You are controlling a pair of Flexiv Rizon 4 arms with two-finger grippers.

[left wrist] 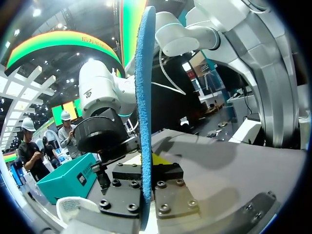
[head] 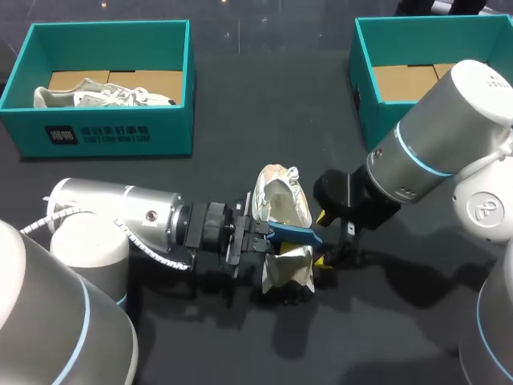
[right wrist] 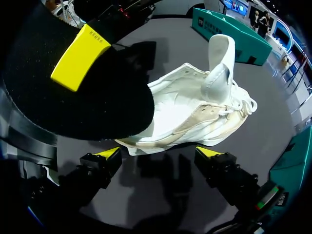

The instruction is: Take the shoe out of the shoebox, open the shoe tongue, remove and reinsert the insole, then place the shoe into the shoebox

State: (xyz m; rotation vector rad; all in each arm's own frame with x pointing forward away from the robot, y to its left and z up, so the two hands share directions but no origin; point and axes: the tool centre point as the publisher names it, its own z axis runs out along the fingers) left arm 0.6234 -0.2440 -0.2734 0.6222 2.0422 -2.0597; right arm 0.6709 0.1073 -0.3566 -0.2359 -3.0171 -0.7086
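Clamping the blue insole edge-on, left gripper sits beside white shoe; right gripper spread wide, empty, shoe just ahead of it on dark surface.

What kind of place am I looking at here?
Probably a robot demonstration table for shoe handling: two teal shoeboxes, a white shoe lying on the dark table, and the left pincer holding its blue insole.
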